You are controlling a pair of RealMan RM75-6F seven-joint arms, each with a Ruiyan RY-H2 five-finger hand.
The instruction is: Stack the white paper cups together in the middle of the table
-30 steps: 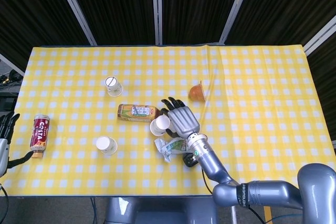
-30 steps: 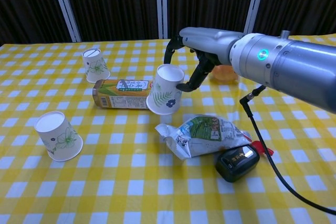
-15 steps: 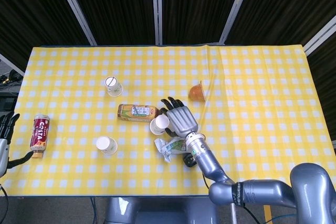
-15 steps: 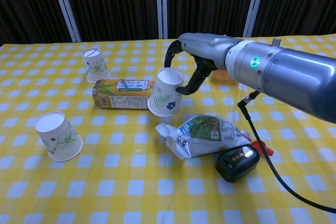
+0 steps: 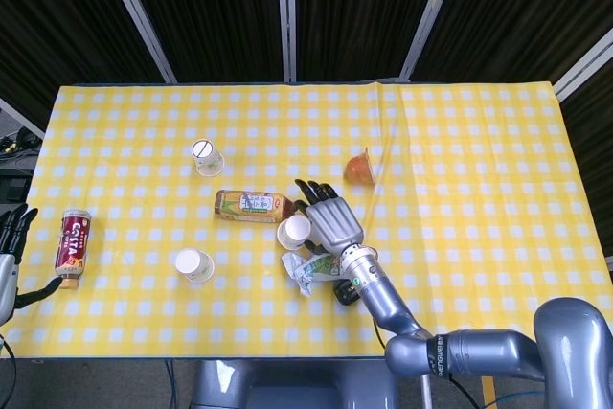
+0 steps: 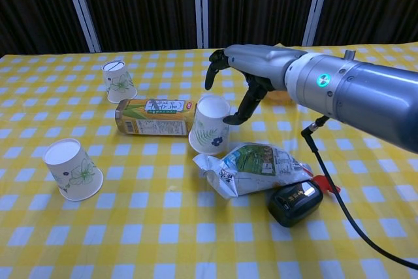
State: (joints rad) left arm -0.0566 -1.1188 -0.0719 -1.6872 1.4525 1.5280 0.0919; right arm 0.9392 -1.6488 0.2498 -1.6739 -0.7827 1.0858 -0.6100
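R hand (image 6: 238, 89) pinches the rim of a white paper cup w/ leaf print (image 6: 210, 124), other fingers spread above; cup sits tilted mid-bench (image 5: 460, 141), btwn the yellow-green drink carton (image 6: 153, 116) and crumpled green snack bag (image 6: 255, 168). 2nd white paper cup (image 6: 119, 81) upside down behind the carton; 3rd (image 6: 72, 168) upside down near front-left. L hand (image 5: 11, 237) at bench's left edge, fingers apart, holding nothing.

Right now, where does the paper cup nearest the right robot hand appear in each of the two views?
Head view: the cup sits just below centre, left of the right robot hand.
Chest view: the cup sits near centre.
Shared landmark: the drink carton beside it.
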